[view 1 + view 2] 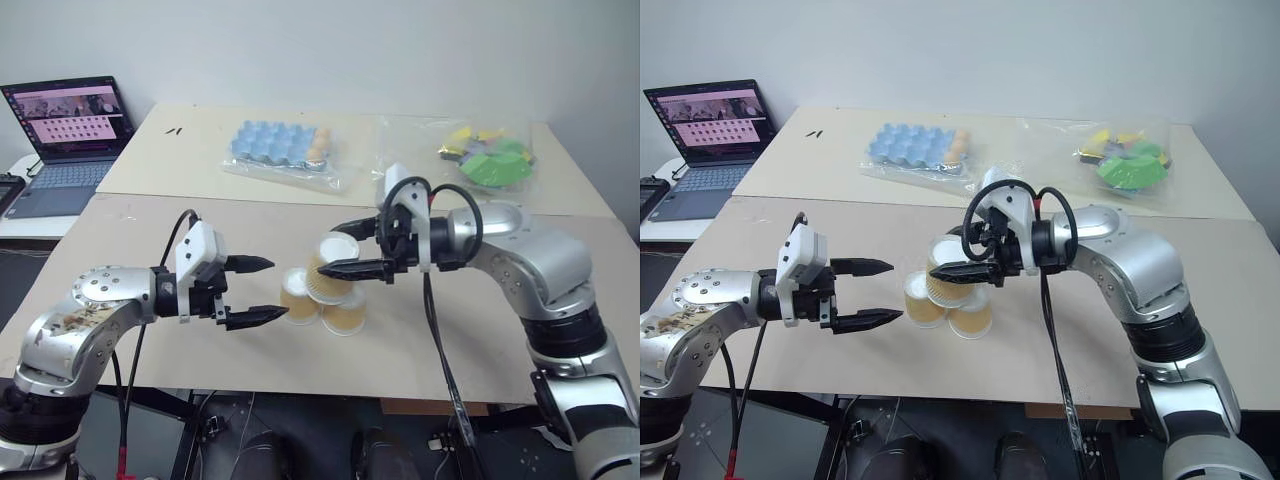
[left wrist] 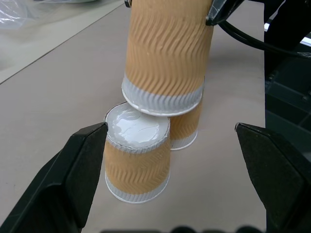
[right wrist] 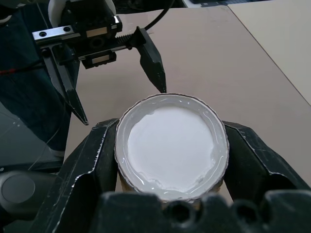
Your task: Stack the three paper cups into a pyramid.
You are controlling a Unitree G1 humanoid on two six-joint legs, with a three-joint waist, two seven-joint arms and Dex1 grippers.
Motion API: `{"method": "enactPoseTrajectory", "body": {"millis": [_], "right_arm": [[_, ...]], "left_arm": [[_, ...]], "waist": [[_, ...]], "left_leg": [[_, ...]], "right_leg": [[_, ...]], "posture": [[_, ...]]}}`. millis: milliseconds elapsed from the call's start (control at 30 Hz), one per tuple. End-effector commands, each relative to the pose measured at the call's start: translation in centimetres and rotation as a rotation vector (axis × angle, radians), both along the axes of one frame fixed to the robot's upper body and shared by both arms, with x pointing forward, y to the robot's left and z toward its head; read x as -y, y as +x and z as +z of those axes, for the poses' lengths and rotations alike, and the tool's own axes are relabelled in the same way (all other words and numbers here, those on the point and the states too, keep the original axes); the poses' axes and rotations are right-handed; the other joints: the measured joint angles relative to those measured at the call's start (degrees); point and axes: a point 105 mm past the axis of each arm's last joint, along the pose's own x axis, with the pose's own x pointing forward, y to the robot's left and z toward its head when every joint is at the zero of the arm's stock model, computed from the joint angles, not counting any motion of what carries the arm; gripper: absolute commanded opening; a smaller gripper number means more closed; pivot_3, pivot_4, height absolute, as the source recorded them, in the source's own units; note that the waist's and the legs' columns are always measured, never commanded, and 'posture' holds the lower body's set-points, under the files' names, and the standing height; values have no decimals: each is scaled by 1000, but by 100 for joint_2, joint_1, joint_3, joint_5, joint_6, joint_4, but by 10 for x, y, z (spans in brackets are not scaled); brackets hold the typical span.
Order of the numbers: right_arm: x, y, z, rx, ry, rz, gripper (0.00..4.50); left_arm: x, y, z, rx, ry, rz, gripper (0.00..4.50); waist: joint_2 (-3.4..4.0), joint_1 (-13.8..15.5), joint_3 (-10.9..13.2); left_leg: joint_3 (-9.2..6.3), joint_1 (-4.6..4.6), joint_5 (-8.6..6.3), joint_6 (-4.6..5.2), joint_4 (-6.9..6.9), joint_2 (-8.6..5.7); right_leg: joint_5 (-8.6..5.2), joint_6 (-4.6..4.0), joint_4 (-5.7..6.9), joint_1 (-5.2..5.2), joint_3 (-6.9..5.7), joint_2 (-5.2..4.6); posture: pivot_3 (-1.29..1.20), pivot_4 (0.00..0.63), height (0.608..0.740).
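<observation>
Two paper cups [image 1: 299, 296] [image 1: 344, 315] stand upside down, side by side, near the table's front edge, tan-orange with white bases up. The third cup [image 1: 333, 262] is tilted right above them, with my right gripper [image 1: 330, 250] shut on it; its white end [image 3: 171, 145] sits between the fingers. Its lower edge [image 2: 163, 99] reaches the top of the near cup [image 2: 137, 165]; I cannot tell whether they touch. My left gripper [image 1: 278, 289] stands open just left of the cups, fingers level and empty, either side of the near cup.
A blue egg tray [image 1: 280, 145] in a clear bag lies on the far table, with a bag of green and yellow pieces [image 1: 485, 160] to its right. A laptop [image 1: 65, 130] stands open at the far left. The table's front edge [image 1: 330, 385] runs in front of the cups.
</observation>
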Motion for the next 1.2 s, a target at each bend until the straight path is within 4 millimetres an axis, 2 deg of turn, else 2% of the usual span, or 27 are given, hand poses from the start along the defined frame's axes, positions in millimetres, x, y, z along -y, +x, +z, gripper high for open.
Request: {"method": "enactPoseTrajectory", "body": {"millis": [33,233,300,400,567,633,733,833,933,1000,1067,1167,1200], "right_arm": [[-4,-4,6,41,1,17,2723],[-5,2,2,40,10,-14,2723],[-4,6,2,42,17,-33,3716],[-3,11,2,56,15,-50,4445],[-3,9,5,74,7,-34,4445],[-2,6,12,87,22,-18,4445],[1,2,27,96,51,2,4445],[11,-10,57,95,130,51,4445],[18,-14,76,92,196,49,4445],[28,-12,93,85,285,5,4445],[46,5,105,93,355,-139,4445],[98,46,91,142,345,-524,4445],[110,52,86,152,338,-602,4445]], "left_arm": [[2,-1,9,49,-1,-14,4500],[2,-1,11,52,0,-11,4500],[3,-1,11,52,0,-11,4500],[3,0,11,53,0,-10,4500],[3,0,12,55,-2,-9,4500],[3,0,12,55,-3,-7,4500],[2,0,12,54,-4,-2,4500],[1,0,12,56,-4,7,4500],[-2,1,12,56,-8,28,4500],[-7,4,13,55,-33,79,4500],[-21,12,15,46,-86,185,4500],[-58,27,12,67,-157,449,4500],[-66,29,11,77,-170,504,4500]], "waist": [[0,3,0],[0,0,0],[0,0,0],[0,-1,0],[0,1,0],[0,0,0],[0,0,0],[0,6,0],[0,14,0],[0,12,0],[0,7,0],[-1,2,-1],[-3,9,-2]], "left_leg": [[0,-1,0,0,0,0],[0,0,0,0,0,0],[0,0,0,0,0,0],[0,0,0,0,0,0],[0,-2,0,0,0,0],[0,-2,0,0,0,0],[0,-2,0,0,0,0],[0,-4,0,0,0,0],[-2,-5,0,0,0,0],[-2,-3,0,0,-1,0],[-2,-2,0,0,0,2],[-2,0,0,0,0,2],[-2,0,0,0,-2,2]], "right_leg": [[0,0,0,0,0,0],[0,0,1,0,0,0],[0,0,1,0,0,0],[0,0,1,0,0,0],[0,0,0,-2,0,0],[0,0,0,-2,0,0],[0,0,1,-2,0,0],[0,0,0,-4,0,0],[0,0,-2,-3,-2,0],[0,0,-2,-2,-2,0],[1,-1,0,-1,-1,-1],[1,-1,1,2,1,-3],[1,-1,-2,3,0,-4]], "posture": [[0,150,724],[0,150,724],[0,150,724],[0,150,724],[0,150,724],[0,150,724],[0,150,724],[0,150,724],[0,150,724],[0,150,724],[0,150,724],[0,150,724],[0,150,724]]}}
